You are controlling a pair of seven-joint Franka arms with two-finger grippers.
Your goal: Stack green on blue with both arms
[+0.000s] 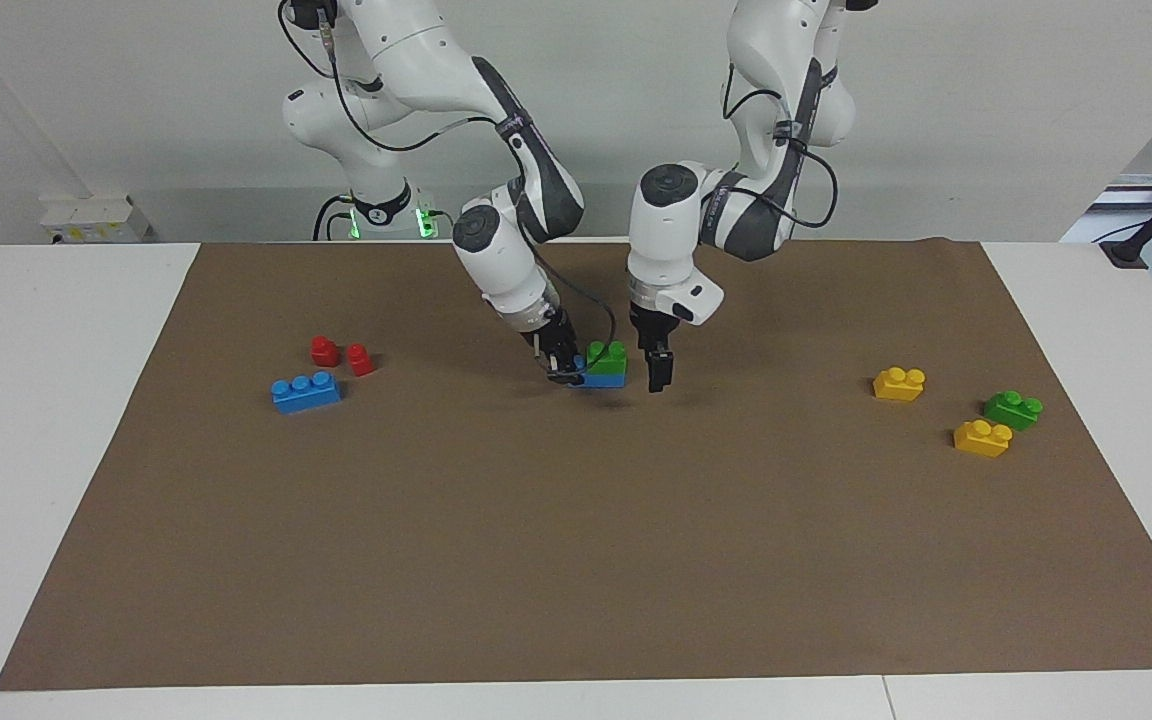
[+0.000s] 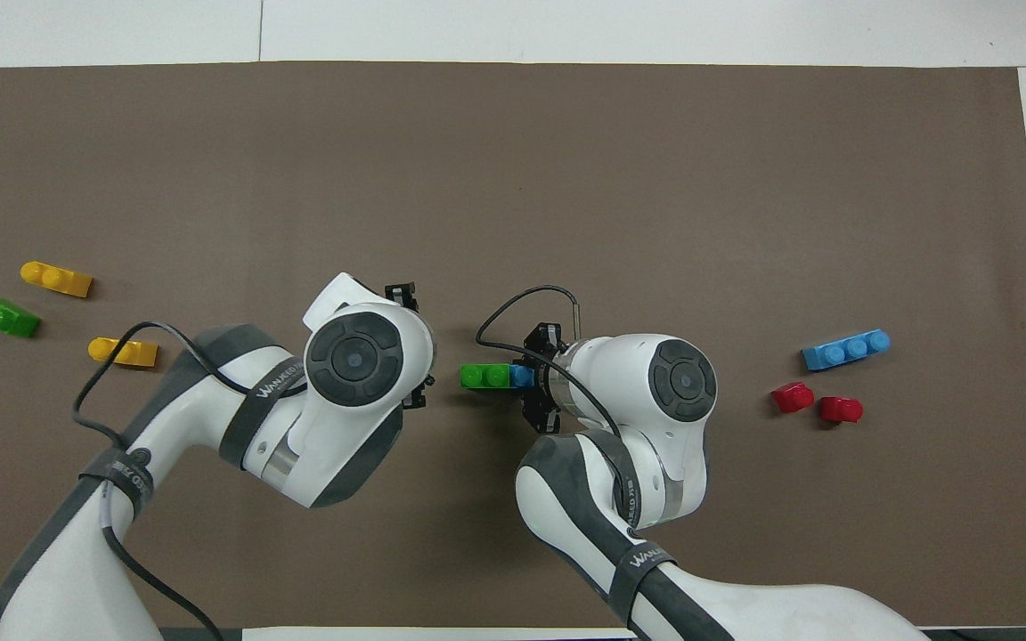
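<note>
A: Where the brown paper sheet (image 1: 576,560) covers the white bench (image 1: 56,420), what stands biggest?

B: Two glossy white arms with dark-grey joints. A grey strap on each forearm reads "WANKEED", as far as I can make it out.

A: And the grippers?

B: The right gripper (image 1: 564,362) is tilted and clamped on one end of a light-blue brick (image 1: 604,379) at mid-sheet. The left gripper (image 1: 659,372) points straight down just beside the stack, apart from it, fingers wide apart and holding nothing.

A: The green one?

B: A smooth plastic green brick (image 1: 606,355), two round studs, sits on that blue brick, at the end toward the left arm.

A: Anything else?

B: Toward the right arm's end lie a second blue brick (image 1: 306,391) with three studs and two small red bricks (image 1: 341,355). Toward the left arm's end lie two yellow bricks (image 1: 940,411) and another green brick (image 1: 1013,409).
</note>
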